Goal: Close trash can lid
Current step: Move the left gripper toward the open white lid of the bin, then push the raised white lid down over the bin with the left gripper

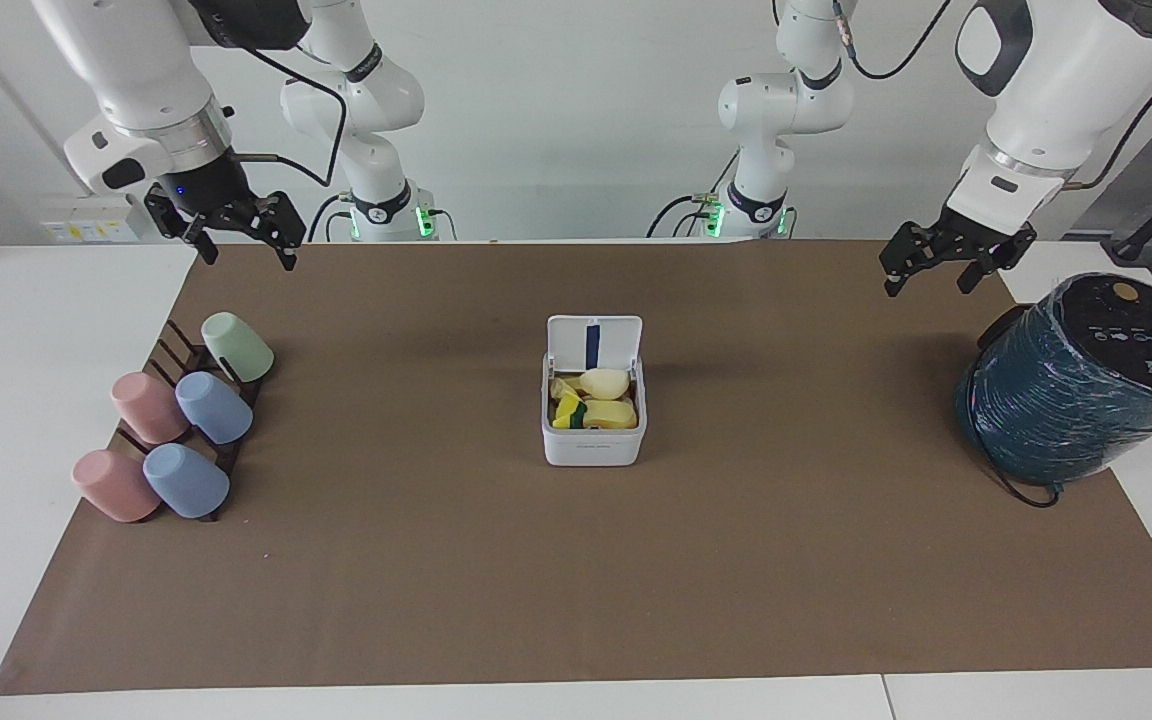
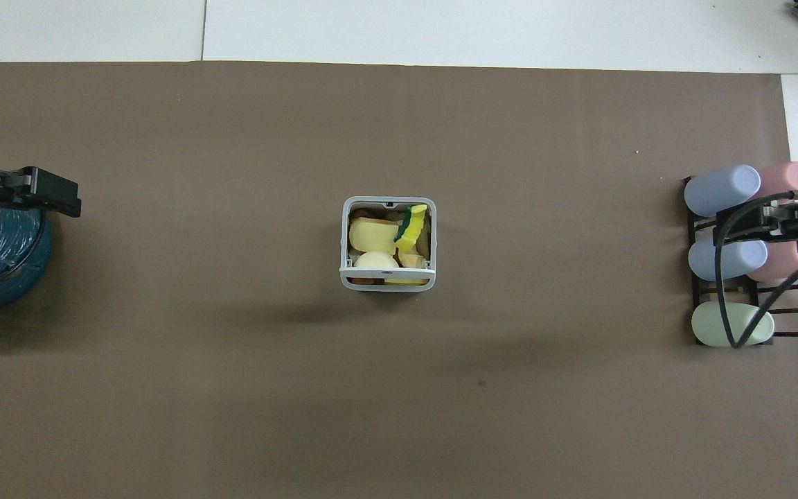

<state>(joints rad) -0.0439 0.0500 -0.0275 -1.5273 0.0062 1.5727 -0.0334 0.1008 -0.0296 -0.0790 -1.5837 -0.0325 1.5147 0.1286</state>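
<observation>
Trash can (image 1: 593, 436) (lid (image 1: 593, 345) up) stands alone mid-mat (image 1: 576, 600)

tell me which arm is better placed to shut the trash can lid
Neither clearly. The trash can sits mid-table, its lid upright. The left gripper and right gripper both hang open at opposite table ends.

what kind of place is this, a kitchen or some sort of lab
Most likely a robotics lab, not a kitchen. Two arms stand at a paper-covered table against plain white walls, and staged props sit on it: an open trash can, a rack of cups.
</observation>
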